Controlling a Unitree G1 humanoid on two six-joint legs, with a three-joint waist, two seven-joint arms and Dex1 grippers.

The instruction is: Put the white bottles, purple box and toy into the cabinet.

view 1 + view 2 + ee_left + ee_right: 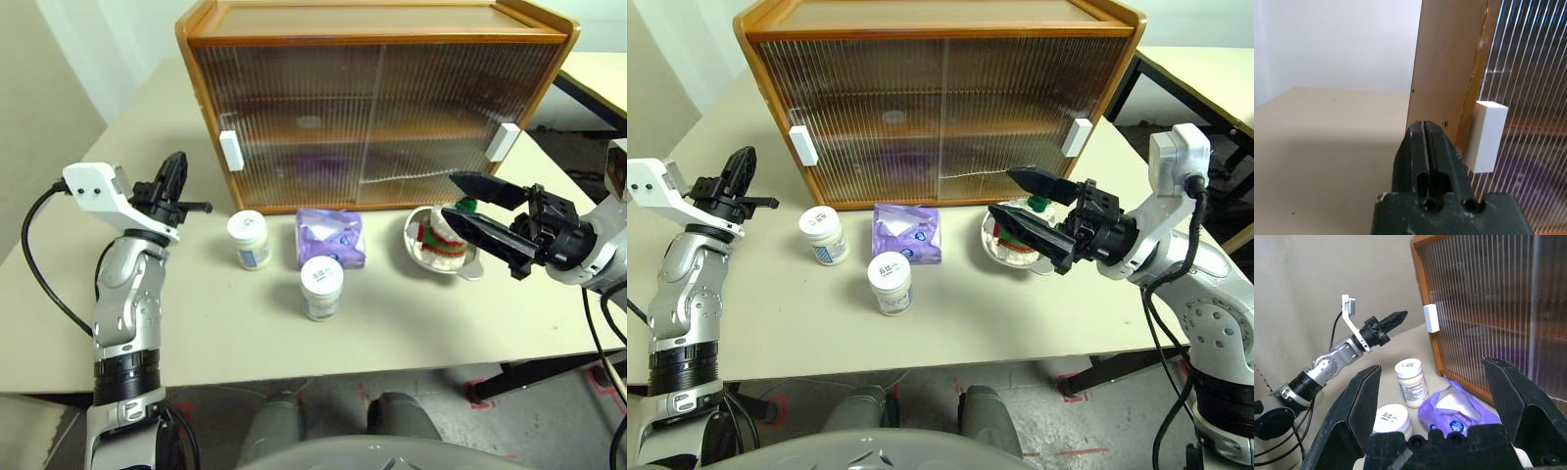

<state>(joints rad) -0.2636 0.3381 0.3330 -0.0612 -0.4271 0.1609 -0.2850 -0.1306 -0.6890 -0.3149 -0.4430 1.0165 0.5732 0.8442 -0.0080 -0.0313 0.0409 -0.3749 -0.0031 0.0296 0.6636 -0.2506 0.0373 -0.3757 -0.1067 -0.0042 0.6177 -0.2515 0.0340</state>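
None of the four things is inside the closed cabinet [377,98]: both white bottles [247,239] and the purple box [330,238] sit mid-frame on the desk [216,323], the toy [438,240] centre-right. Left gripper [174,174] is pressed together empty; right gripper [472,204] spread.

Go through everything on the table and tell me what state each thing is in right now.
cabinet: both sliding doors shut
white bottles: upright, lids on, on the table
purple box: lying on the table
toy: in the white bowl
left gripper: shut, empty
right gripper: open, empty
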